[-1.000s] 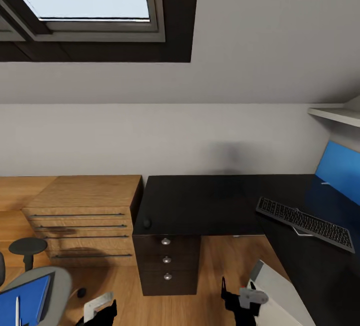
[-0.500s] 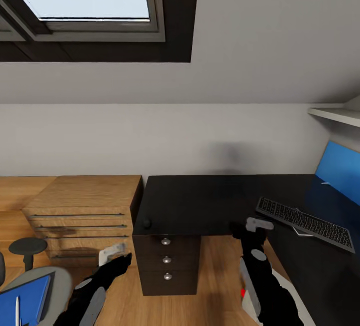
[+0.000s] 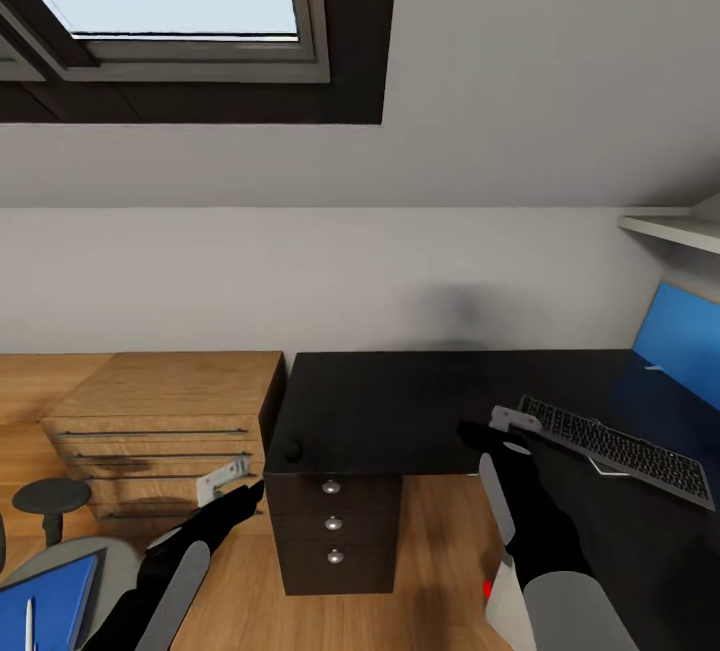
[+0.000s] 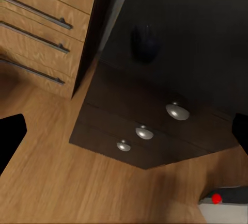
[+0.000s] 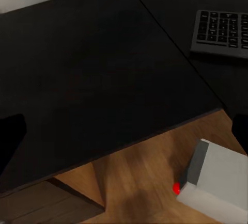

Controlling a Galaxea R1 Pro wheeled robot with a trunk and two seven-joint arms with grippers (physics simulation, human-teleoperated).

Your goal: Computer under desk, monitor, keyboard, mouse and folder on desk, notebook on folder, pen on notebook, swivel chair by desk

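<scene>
Black desk [image 3: 400, 401], frame centre: keyboard [image 3: 610, 446] lower right, small dark mouse [image 3: 293, 449] near its left corner; right gripper [image 3: 475, 431] and left gripper [image 3: 235, 491] spread wide, empty—best reach the mouse squarely from above.

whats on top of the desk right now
On the desk: the keyboard and a small dark mouse near the drawer corner. The right arm hides a strip beside the keyboard.

Both arms raised and stretched forward in the head view, black sleeves with grey forearm panels. Left gripper [image 3: 225, 479] held lower, angled toward the right; right gripper [image 3: 505, 421] held higher, wrist tipped forward. In each wrist view, dark fingertips [image 4: 10, 136] [image 5: 10, 136] set wide apart at opposite edges.
</scene>
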